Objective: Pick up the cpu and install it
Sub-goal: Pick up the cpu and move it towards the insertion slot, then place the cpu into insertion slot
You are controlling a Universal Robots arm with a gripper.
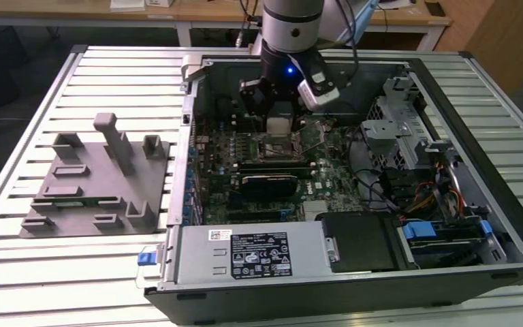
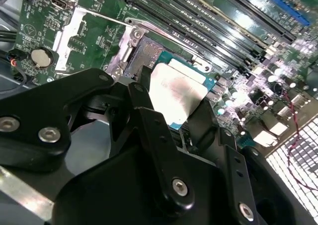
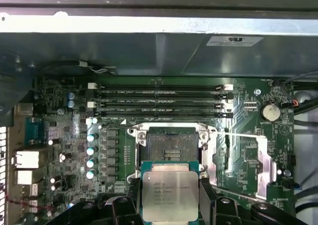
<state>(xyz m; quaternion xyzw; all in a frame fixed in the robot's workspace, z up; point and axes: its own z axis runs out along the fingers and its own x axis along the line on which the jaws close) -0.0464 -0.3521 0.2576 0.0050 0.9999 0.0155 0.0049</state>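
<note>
The cpu [image 3: 170, 190], a flat square chip with a silvery top and a thin green rim, is held between my gripper's [image 3: 170, 196] two black fingers [image 3: 206, 194]. In the exterior view my gripper [image 1: 280, 128] hangs inside the open computer case, just above the motherboard. The socket [image 3: 169, 143] lies open, its contact field bare and its metal load plate [image 3: 248, 160] swung aside. In the second wrist view the cpu [image 2: 179, 93] hovers by the socket's corner [image 2: 144, 53], held flat and apart from it.
The case walls [image 1: 188, 136] ring the motherboard. Memory slots [image 3: 164, 101] run beside the socket, and a dark card [image 1: 266, 182] sits nearer the power supply [image 1: 243, 255]. A drive cage [image 1: 407, 136] and cables fill the exterior view's right. A grey tray [image 1: 89, 180] lies on the slatted table.
</note>
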